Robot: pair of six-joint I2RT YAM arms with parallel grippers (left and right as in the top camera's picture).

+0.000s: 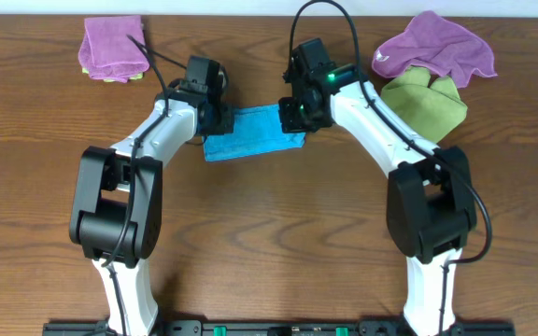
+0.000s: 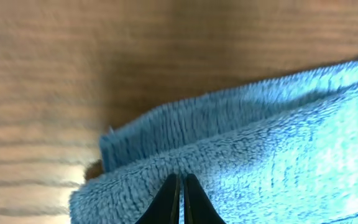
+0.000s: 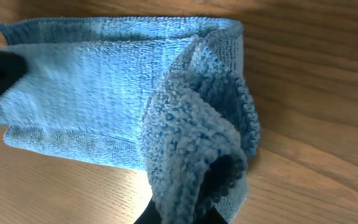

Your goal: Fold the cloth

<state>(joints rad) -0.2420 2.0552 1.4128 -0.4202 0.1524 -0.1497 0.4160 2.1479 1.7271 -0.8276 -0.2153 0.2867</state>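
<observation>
Cloth sits mid-table, a blue strip lying in layers between my two arms. My left gripper is shut on nothing at one end, fingertips pressed together over the pile. My right gripper is clamped on a bunched fold at the other end, fabric humped over the fingers. One purple cloth lies far left; another far right, touching a yellow-green cloth.
</observation>
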